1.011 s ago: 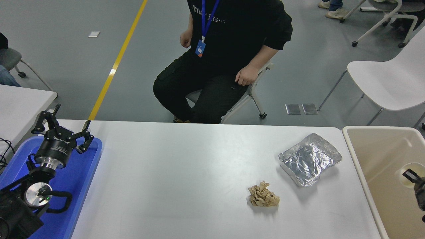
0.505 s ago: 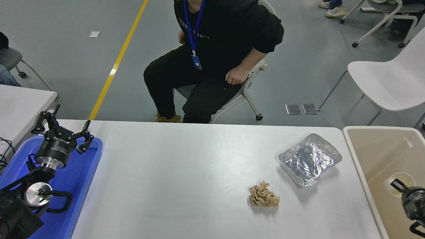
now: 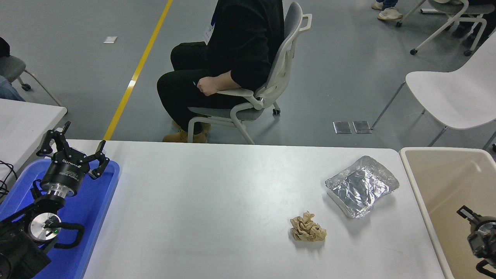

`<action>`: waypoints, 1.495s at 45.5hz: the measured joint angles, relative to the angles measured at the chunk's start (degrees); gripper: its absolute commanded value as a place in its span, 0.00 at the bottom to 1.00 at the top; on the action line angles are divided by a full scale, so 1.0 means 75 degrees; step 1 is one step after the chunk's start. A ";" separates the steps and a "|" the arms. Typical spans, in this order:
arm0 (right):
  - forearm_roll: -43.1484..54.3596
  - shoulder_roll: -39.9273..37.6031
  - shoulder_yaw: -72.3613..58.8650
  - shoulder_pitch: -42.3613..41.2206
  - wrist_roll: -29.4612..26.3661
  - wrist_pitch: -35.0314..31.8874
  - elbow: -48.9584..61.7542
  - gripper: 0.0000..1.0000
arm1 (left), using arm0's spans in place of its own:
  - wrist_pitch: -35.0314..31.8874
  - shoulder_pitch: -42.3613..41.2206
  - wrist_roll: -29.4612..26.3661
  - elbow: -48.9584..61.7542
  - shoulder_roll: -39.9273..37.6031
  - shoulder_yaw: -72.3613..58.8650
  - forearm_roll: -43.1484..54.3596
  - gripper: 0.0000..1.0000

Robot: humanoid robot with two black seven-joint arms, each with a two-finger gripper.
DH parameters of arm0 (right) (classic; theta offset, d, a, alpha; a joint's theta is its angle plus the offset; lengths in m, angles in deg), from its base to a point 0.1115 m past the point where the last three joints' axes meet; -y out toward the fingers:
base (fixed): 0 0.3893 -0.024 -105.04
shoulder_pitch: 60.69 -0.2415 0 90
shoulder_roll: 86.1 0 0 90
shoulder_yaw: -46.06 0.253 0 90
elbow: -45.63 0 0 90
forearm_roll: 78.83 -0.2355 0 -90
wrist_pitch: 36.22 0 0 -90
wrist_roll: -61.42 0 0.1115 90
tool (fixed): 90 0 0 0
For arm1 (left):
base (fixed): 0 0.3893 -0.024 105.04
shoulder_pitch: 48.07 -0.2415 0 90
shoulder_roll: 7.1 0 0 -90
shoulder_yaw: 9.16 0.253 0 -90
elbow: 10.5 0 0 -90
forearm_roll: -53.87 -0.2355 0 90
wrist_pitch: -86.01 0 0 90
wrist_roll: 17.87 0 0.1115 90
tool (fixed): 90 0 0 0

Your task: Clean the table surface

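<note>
Spanning most of the view, the table surface (image 3: 217, 209) carries a crumpled brown paper ball (image 3: 307, 229) near its right side and a foil tray (image 3: 361, 186) just beyond it, the two apart. Parked at the left over a blue tray (image 3: 99, 201), the left gripper (image 3: 73, 149) has its fingers spread wide and holds nothing. At the near right edge the right gripper (image 3: 478, 240) sits over a beige bin (image 3: 434, 174); how far it is open cannot be told.

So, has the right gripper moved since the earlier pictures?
Yes. The right gripper has moved a little to the left and down in the picture, lower against the beige bin than before. The foil tray has not moved.
</note>
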 measured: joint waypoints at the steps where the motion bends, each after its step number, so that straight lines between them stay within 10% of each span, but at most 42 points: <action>1: -0.0002 0.0003 0.0002 0.0000 0.0001 0.0034 -0.0003 0.90 | 0.0000 0.0000 0.0000 0.0000 0.0000 0.0000 0.0000 1.00; 68: -0.2591 -0.1058 0.3606 -0.4087 0.0074 0.0633 -0.1075 0.98 | 0.0000 0.0000 0.0001 0.0000 0.0000 0.0002 0.0000 1.00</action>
